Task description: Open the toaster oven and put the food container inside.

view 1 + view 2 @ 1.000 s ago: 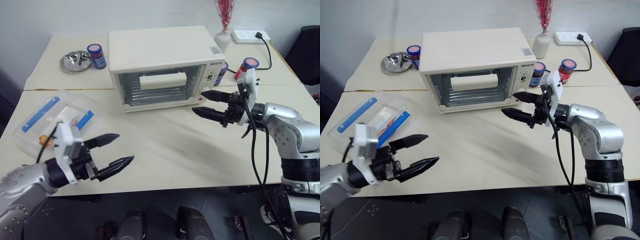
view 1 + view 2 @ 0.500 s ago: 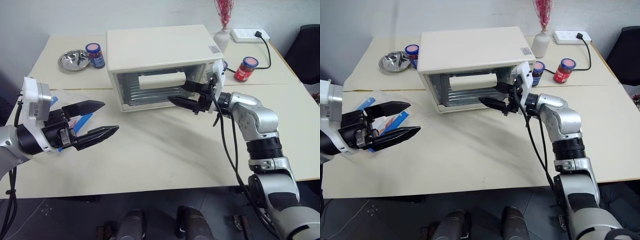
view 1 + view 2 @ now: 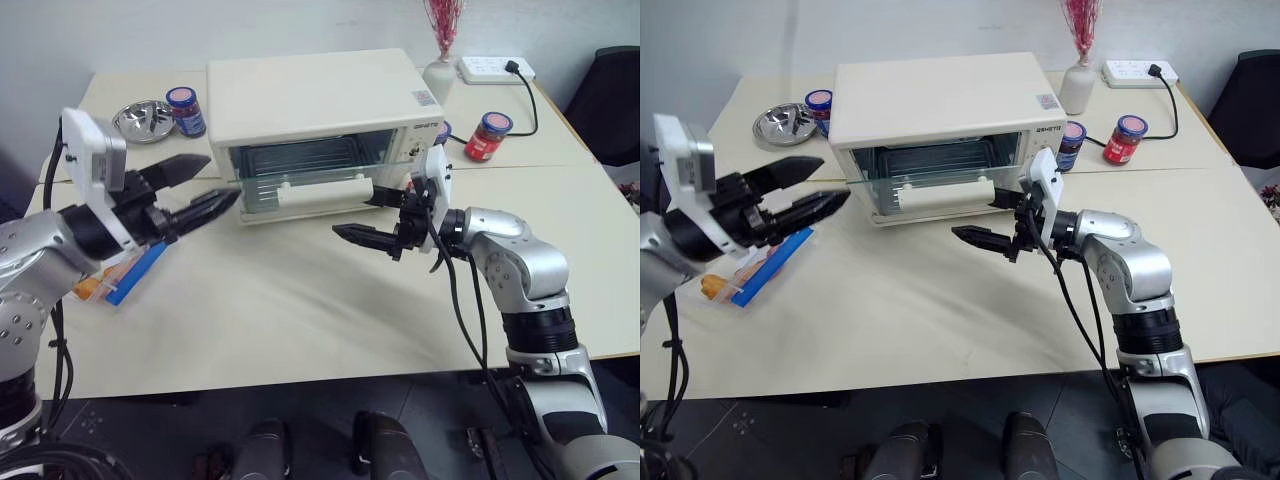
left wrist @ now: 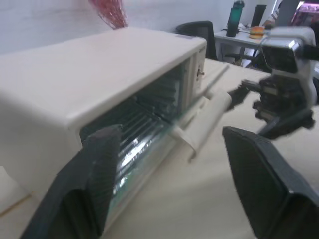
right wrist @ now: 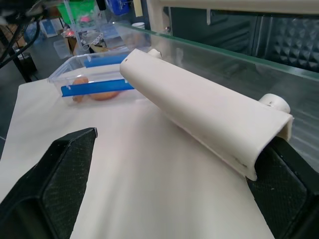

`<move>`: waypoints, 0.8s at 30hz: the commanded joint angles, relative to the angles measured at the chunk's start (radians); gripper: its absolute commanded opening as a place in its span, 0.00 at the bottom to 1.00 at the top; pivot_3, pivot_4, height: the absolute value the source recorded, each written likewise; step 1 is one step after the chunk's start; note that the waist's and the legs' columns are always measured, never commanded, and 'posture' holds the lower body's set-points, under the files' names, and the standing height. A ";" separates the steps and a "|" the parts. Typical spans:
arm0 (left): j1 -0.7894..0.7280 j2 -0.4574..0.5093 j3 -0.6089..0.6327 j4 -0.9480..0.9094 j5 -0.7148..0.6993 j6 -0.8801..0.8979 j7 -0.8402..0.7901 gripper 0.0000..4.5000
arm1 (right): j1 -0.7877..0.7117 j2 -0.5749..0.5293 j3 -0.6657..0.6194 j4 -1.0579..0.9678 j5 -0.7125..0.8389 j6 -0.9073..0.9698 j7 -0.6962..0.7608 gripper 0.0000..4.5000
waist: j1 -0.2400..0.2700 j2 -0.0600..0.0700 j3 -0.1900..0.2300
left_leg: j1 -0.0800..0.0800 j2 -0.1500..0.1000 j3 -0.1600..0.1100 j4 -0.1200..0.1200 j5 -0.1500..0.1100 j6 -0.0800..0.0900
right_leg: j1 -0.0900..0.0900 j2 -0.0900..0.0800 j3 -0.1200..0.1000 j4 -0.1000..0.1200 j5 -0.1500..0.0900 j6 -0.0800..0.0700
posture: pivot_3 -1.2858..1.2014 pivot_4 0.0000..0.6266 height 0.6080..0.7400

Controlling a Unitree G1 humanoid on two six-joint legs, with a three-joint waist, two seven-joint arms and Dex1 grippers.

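The right claw [image 3: 992,222] stood open around the end of the white handle [image 3: 942,194], without clamping it, on the half-lowered door of the toaster oven [image 3: 940,110]; the handle could slip free and the door swing. The left claw [image 3: 812,192] hung open beside the oven, above the food container [image 3: 748,275] on the desk [image 3: 940,310]

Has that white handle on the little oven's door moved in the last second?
Yes. The handle has swung outward and down from the toaster oven front, toward the table edge; the glass door now hangs partly open.
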 commanded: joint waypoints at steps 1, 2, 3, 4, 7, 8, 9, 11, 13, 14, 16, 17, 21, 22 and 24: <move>-0.105 -0.013 -0.040 0.065 0.078 -0.045 0.003 0.46 | 0.021 0.007 0.002 -0.074 0.018 -0.008 -0.015 1.00 | 0.000 0.000 0.000 | 0.000 0.000 0.001 0.000 0.000 0.000 | 0.000 0.000 0.000 0.000 0.000 0.000 | 0.52 0.24 1.00; -0.141 -0.016 -0.070 0.099 0.114 -0.057 -0.009 0.40 | 0.029 0.011 0.003 -0.077 0.016 -0.010 -0.025 1.00 | 0.000 0.000 0.000 | 0.000 0.000 0.001 0.000 0.000 0.000 | 0.000 0.000 0.000 0.000 0.000 0.000 | 0.52 0.24 1.00; -0.171 -0.015 -0.102 0.130 0.155 -0.071 -0.022 0.33 | 0.036 0.016 0.003 -0.079 0.016 -0.011 -0.034 1.00 | 0.000 0.000 0.000 | 0.000 0.000 0.002 0.000 0.000 0.000 | 0.000 0.000 0.000 0.000 0.000 0.000 | 0.52 0.24 1.00; -0.193 -0.010 -0.135 0.158 0.199 -0.085 -0.037 0.26 | 0.040 0.020 0.004 -0.081 0.016 -0.012 -0.042 1.00 | 0.000 0.000 0.000 | 0.000 0.000 0.003 0.001 0.000 0.000 | 0.000 0.001 0.000 0.000 0.000 0.000 | 0.52 0.24 1.00; -0.230 0.000 -0.206 0.220 0.285 -0.122 -0.107 0.06 | 0.051 0.030 0.005 -0.093 0.018 -0.012 -0.061 1.00 | -0.001 0.000 0.000 | 0.000 0.000 0.007 0.001 0.000 -0.001 | 0.000 0.001 0.000 0.000 0.000 0.000 | 0.52 0.24 1.00; -0.238 0.000 -0.220 0.233 0.303 -0.124 -0.122 0.01 | 0.054 0.032 0.005 -0.098 0.020 -0.010 -0.066 1.00 | -0.001 0.000 0.000 | 0.000 0.000 0.007 0.000 0.000 0.000 | 0.000 0.001 0.000 0.000 0.000 0.000 | 0.52 0.24 1.00; -0.242 0.001 -0.232 0.242 0.321 -0.128 -0.138 0.01 | 0.057 0.032 0.004 -0.102 0.022 -0.009 -0.070 1.00 | -0.001 0.000 0.000 | 0.000 0.001 0.007 0.000 0.000 -0.001 | 0.000 0.001 0.000 0.000 0.000 0.000 | 0.52 0.24 1.00; -0.242 0.004 -0.256 0.253 0.357 -0.140 -0.170 0.01 | 0.063 0.031 0.002 -0.109 0.024 -0.008 -0.078 1.00 | -0.001 0.000 0.000 | 0.000 0.001 0.007 0.001 0.000 -0.001 | 0.000 0.002 0.000 0.000 0.000 0.000 | 0.52 0.24 1.00; -0.230 0.007 -0.283 0.258 0.401 -0.165 -0.206 0.01 | 0.072 0.027 -0.008 -0.122 0.029 -0.003 -0.090 1.00 | 0.001 0.000 0.000 | 0.000 0.001 0.007 0.001 0.000 -0.001 | 0.000 0.002 0.000 0.000 0.000 0.000 | 0.52 0.24 1.00; -0.222 0.005 -0.292 0.258 0.416 -0.175 -0.221 0.01 | 0.077 0.025 -0.015 -0.131 0.034 0.001 -0.097 1.00 | 0.002 0.000 0.000 | 0.000 0.001 0.007 0.001 0.000 -0.001 | 0.000 0.002 0.000 0.000 0.000 0.000 | 0.52 0.24 1.00; -0.209 -0.006 -0.296 0.249 0.428 -0.180 -0.239 0.01 | 0.091 0.016 -0.032 -0.155 0.051 0.017 -0.110 1.00 | 0.002 0.000 0.000 | -0.001 0.001 0.007 0.001 0.000 -0.001 | 0.000 0.002 0.000 0.000 0.000 0.000 | 0.52 0.24 1.00; -0.203 -0.011 -0.295 0.243 0.429 -0.178 -0.249 0.01 | 0.098 0.011 -0.040 -0.168 0.059 0.026 -0.119 1.00 | 0.002 0.000 0.000 | -0.001 0.001 0.007 0.001 0.000 0.000 | 0.000 0.002 0.000 0.000 0.000 0.000 | 0.52 0.24 1.00; -0.179 -0.034 -0.302 0.230 0.447 -0.186 -0.272 0.01 | 0.155 -0.050 -0.079 -0.228 0.067 0.080 -0.153 1.00 | 0.004 0.000 0.000 | -0.001 0.001 0.006 0.001 0.000 0.000 | 0.000 0.001 0.000 0.000 0.000 0.000 | 0.52 0.24 1.00; -0.171 -0.044 -0.305 0.225 0.450 -0.186 -0.273 0.01 | 0.190 -0.095 -0.110 -0.247 0.071 0.097 -0.149 1.00 | 0.006 0.000 0.000 | -0.001 0.000 0.006 0.001 0.000 0.000 | 0.000 0.001 0.000 0.000 0.000 0.000 | 0.52 0.24 1.00; -0.156 -0.058 -0.307 0.211 0.453 -0.183 -0.275 0.01 | 0.244 -0.166 -0.161 -0.274 0.084 0.119 -0.140 1.00 | 0.017 0.000 0.000 | -0.001 0.000 0.005 0.002 0.000 0.000 | 0.000 0.001 -0.001 0.000 0.000 0.000 | 0.52 0.24 1.00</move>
